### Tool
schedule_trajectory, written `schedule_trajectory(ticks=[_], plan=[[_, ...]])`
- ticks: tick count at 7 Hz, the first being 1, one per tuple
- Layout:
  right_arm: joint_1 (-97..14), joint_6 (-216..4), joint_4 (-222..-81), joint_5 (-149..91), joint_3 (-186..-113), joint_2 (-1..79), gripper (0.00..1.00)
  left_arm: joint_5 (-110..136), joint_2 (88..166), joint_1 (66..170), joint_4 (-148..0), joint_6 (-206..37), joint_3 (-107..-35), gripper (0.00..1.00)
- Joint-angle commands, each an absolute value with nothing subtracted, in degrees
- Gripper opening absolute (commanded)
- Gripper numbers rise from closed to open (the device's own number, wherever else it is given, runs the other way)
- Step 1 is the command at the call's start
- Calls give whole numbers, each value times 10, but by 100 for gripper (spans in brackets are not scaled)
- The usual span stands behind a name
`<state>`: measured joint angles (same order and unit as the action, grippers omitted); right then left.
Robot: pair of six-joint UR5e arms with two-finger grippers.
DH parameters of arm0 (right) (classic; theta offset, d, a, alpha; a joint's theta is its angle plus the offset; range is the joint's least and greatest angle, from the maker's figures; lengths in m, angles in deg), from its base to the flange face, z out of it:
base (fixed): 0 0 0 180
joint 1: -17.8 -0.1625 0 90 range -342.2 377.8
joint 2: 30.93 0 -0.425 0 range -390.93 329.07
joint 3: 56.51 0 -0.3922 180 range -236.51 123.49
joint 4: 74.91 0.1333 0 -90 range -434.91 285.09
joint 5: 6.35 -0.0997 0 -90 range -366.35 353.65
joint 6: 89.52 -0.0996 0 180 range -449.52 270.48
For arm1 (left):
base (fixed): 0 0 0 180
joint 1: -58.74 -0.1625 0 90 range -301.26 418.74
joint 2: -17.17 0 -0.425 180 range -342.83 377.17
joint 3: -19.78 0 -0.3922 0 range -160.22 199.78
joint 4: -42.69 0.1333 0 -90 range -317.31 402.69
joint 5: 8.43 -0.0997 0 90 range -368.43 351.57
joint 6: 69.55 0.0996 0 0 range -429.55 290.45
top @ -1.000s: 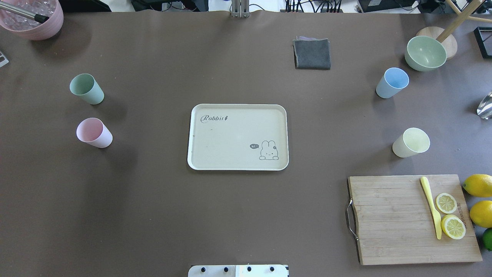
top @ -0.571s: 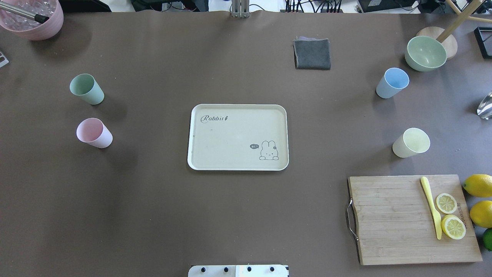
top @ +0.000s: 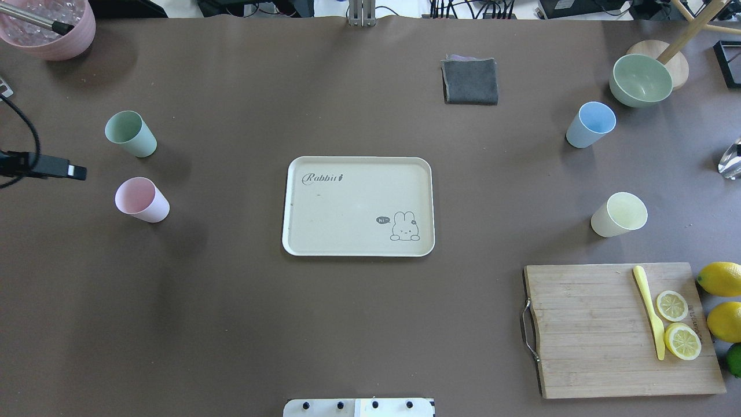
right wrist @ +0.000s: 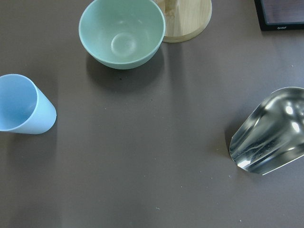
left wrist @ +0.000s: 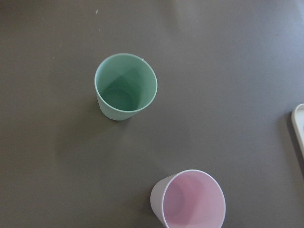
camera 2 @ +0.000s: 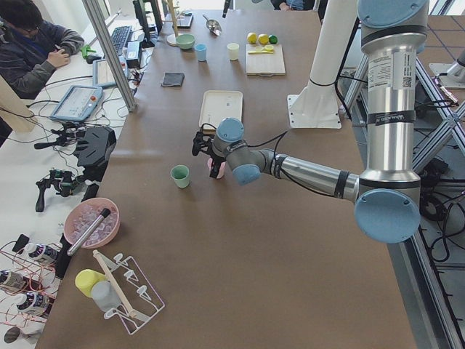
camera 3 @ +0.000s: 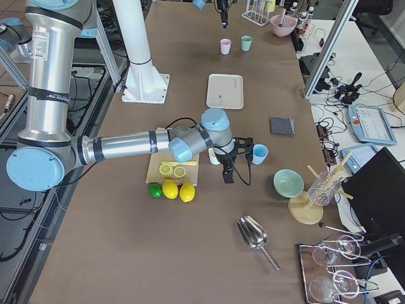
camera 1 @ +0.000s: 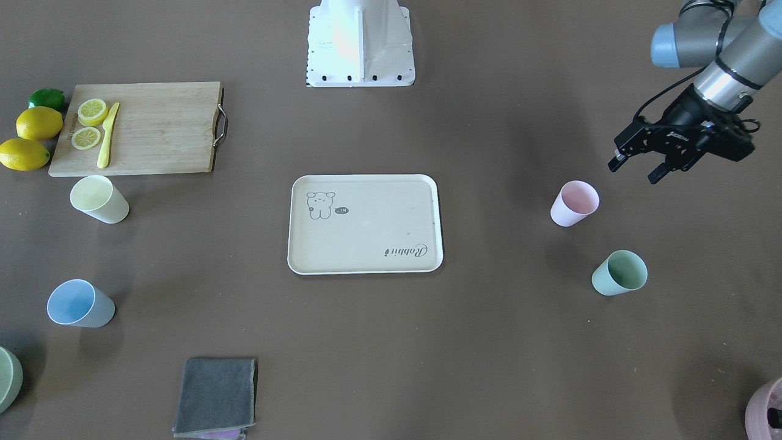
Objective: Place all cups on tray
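Four cups, none on the tray [top: 347,214] yet: pink cup [top: 142,200] and mint green cup [top: 130,134] stand off its robot-left side, blue cup [top: 590,124] and yellow cup [top: 618,215] off its right. Left gripper [camera 1: 633,172] hangs beyond the pink cup, fingers spread, empty. Right gripper [camera 3: 228,172] is out on the tray's blue-and-yellow side; its jaws are open, empty.

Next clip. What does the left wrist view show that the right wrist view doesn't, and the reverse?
Left wrist only: the mint green cup and the pink cup, upright and apart, plus a sliver of the tray at the right edge. Right wrist only: the light blue cup, the sage-green bowl, a wooden base beyond it, and a metal scoop. Both: the brown table, with cups standing on it, off the tray.
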<state>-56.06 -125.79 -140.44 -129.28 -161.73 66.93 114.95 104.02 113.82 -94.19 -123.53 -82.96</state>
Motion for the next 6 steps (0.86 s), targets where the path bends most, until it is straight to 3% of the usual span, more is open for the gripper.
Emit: schedule_trajectory(ticks=[1, 2, 3, 6], plan=[[-550, -1262, -1403, -1288, -1607, 664, 100, 1101, 1069, 1097, -939, -1240, -772, 89], [-550, -1261, -1403, -1287, -1607, 664, 100, 1101, 1079, 1097, -941, -1240, -756, 72], [-550, -1257, -1403, -1286, -1607, 665, 100, 1084, 1097, 1044, -942, -1239, -757, 1], [-550, -1257, -1403, -1285, -1607, 665, 100, 1069, 1102, 1021, -942, -1238, -761, 0]])
